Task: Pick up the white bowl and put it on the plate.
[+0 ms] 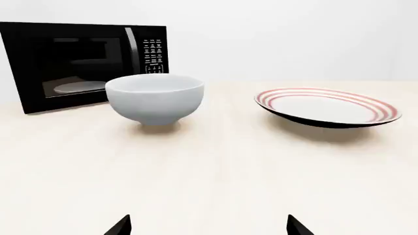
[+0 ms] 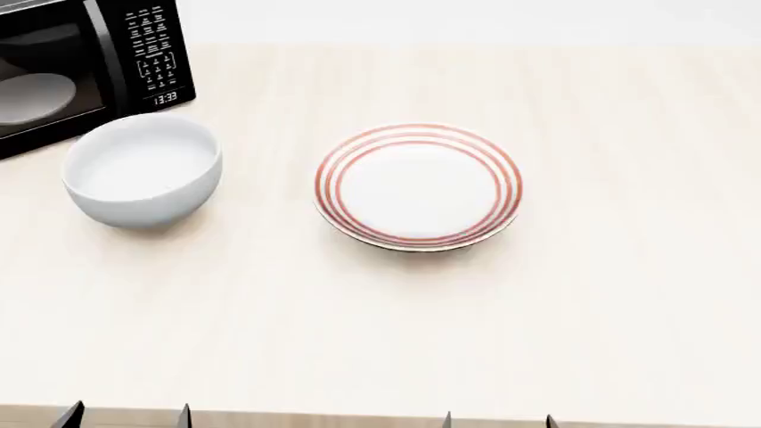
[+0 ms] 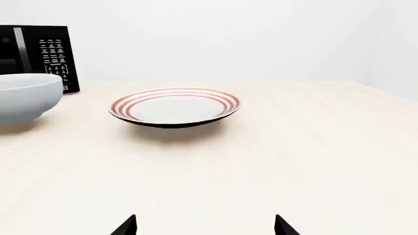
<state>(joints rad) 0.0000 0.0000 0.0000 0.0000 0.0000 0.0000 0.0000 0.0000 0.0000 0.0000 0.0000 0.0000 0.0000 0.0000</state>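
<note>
The white bowl (image 2: 143, 169) stands upright on the pale wooden table at the left, just in front of the microwave; it also shows as the bowl (image 1: 155, 97) and the bowl (image 3: 26, 98). The plate (image 2: 419, 185) with red rings lies to its right, apart from it, seen too as the plate (image 1: 328, 106) and the plate (image 3: 175, 105). My left gripper (image 2: 127, 417) sits at the table's near edge, open, well short of the bowl. My right gripper (image 2: 497, 421) is open at the near edge, in front of the plate. Only black fingertips (image 1: 119, 226) (image 3: 124, 226) show, with nothing between them.
A black microwave (image 2: 84, 62) stands at the back left corner, close behind the bowl, with its door shut and a glass turntable inside. The table (image 2: 500, 321) stretches wide in front of and to the right of the plate. A white wall lies behind.
</note>
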